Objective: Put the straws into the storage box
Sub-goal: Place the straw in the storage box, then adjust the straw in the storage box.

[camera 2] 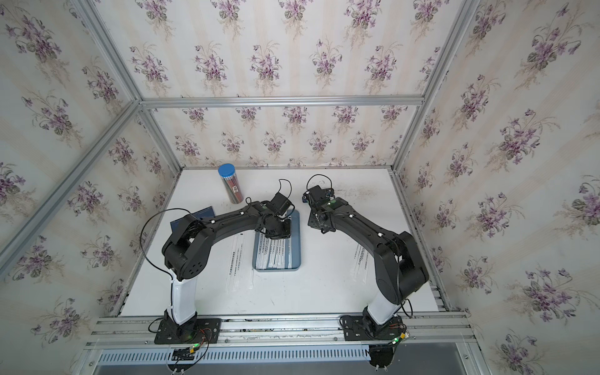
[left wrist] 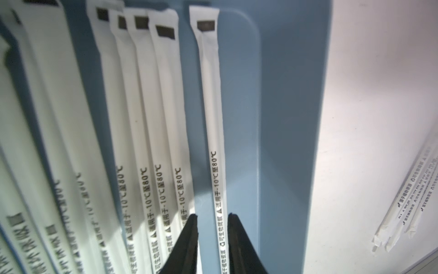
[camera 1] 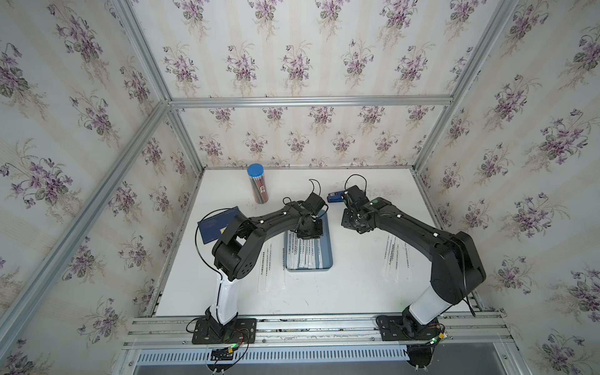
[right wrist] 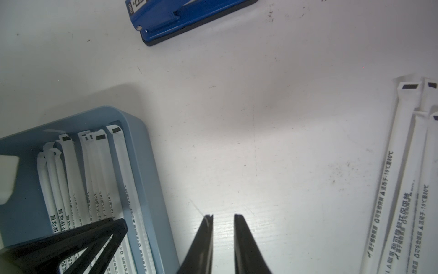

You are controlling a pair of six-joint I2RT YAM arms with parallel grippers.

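Down in the box (left wrist: 284, 118) with the left gripper (left wrist: 212, 220): jaws narrowly apart, astride 1 straw (left wrist: 211, 95), a gap visible on 1 side, no squeeze. Flat on the box floor, that straw, just beside a row of straws (left wrist: 142, 118) laid lengthwise.

Above bare table (right wrist: 260, 142) with the right gripper (right wrist: 223, 220): jaws narrowly apart, empty.

Outside the box, on the table: 2 loose groups of straws, 1 left of it (camera 1: 271, 269), 1 right of it (camera 1: 394, 256). Farther back: tube (camera 1: 258, 185), notebook (camera 1: 214, 224), stapler (right wrist: 189, 16).

Paper-wrapped straws (left wrist: 212, 118), smooth matt plastic storage box (left wrist: 284, 118)
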